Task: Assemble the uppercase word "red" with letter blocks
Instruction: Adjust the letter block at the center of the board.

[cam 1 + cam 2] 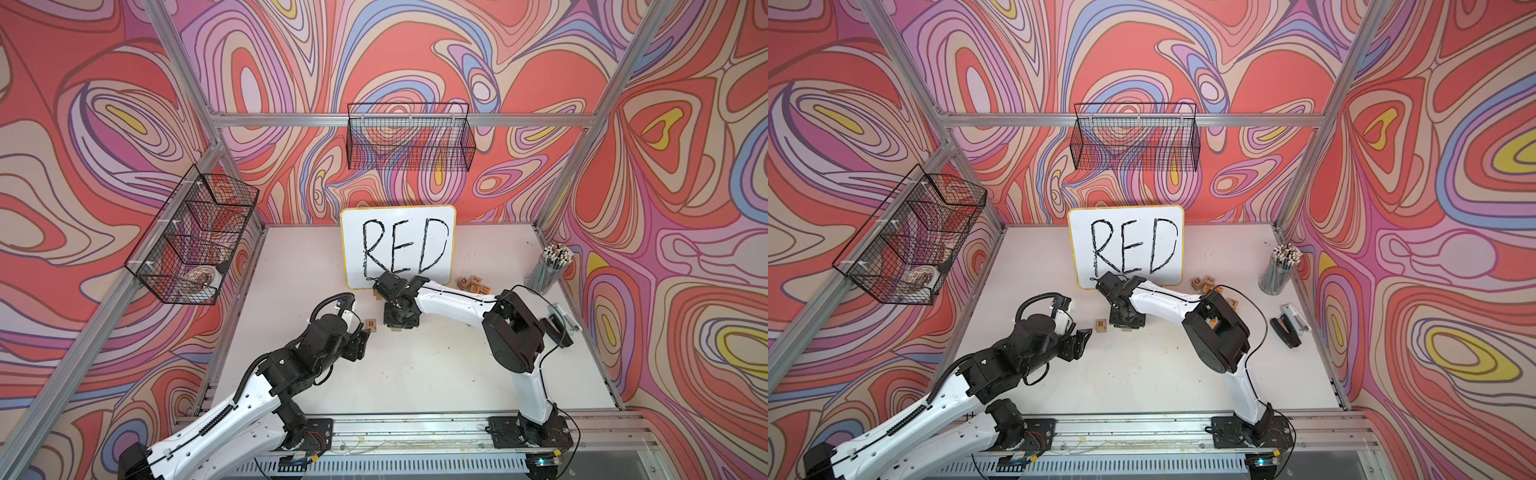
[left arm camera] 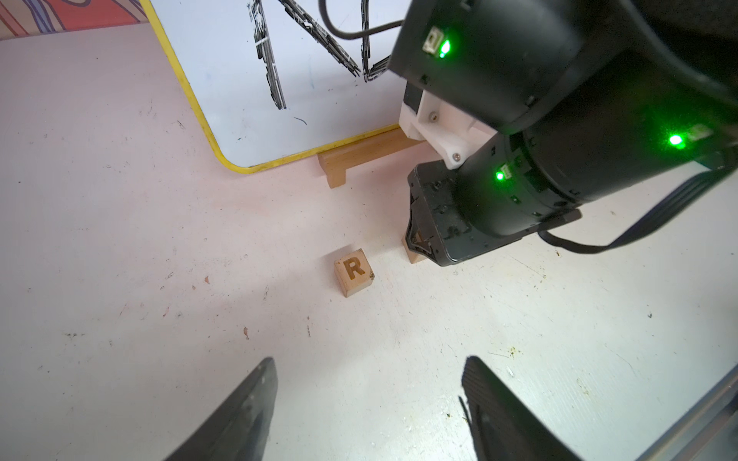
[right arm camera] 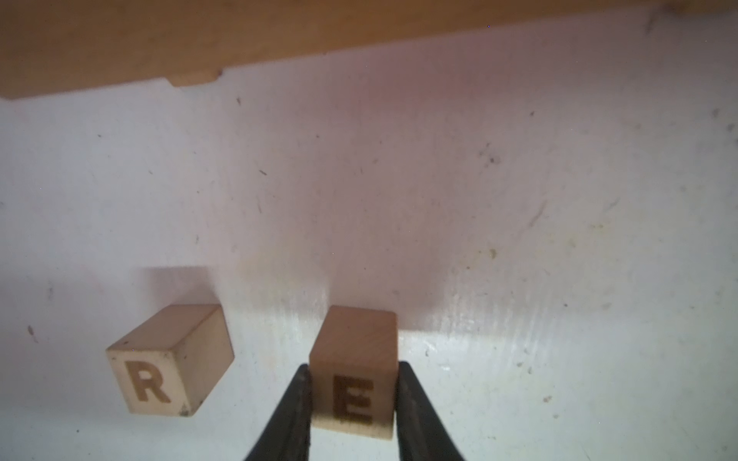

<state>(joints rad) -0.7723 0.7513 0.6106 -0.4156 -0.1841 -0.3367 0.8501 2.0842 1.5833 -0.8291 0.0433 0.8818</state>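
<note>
The R block [image 1: 370, 323] [image 2: 354, 272] [image 3: 167, 359] lies on the white table, letter up, in front of the whiteboard. To its right my right gripper [image 3: 353, 364] [image 1: 399, 322] points down, shut on the E block [image 3: 355, 371], which sits low at the table surface with a gap to the R block. In the left wrist view only a corner of the E block [image 2: 415, 251] shows under the gripper. My left gripper [image 2: 369, 363] [image 1: 1081, 338] hovers open and empty just to the near left of the R block. No D block can be made out.
A whiteboard [image 1: 397, 247] with handwritten "RED" leans on a wooden stand [image 2: 359, 153] behind the blocks. Several loose letter blocks [image 1: 473, 284] lie to its right. A pencil cup [image 1: 548, 266] and stapler [image 1: 1289, 324] stand at the right edge. Wire baskets [image 1: 195, 237] hang on the walls.
</note>
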